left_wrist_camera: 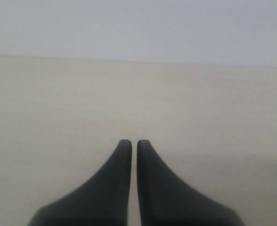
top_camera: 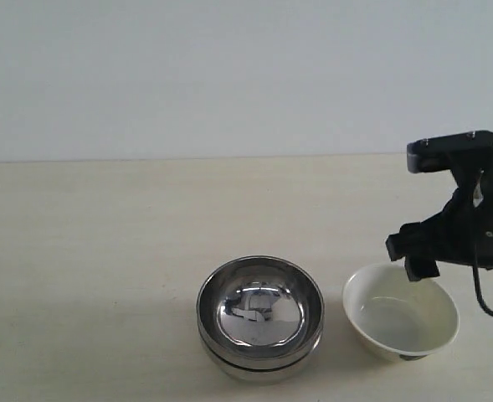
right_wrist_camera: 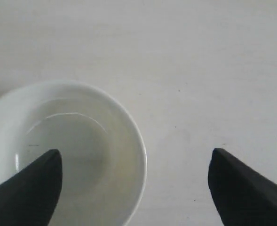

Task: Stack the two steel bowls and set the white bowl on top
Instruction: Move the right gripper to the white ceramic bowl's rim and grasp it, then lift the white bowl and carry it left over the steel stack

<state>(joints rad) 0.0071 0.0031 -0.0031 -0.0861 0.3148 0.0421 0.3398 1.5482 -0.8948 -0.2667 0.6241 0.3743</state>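
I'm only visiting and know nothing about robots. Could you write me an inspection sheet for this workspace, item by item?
Surface: pale beige table, plain and matte.
Job's things: two steel bowls nested in one stack; white bowl upright on the table beside them, not yet on top.
Clutter: nothing seen.
Hands: right hand open, one finger over the white bowl's inside, the other outside its rim; left hand shut, empty, over bare table.
Cables: one black cable looping by the right arm.
Surroundings: plain pale wall.
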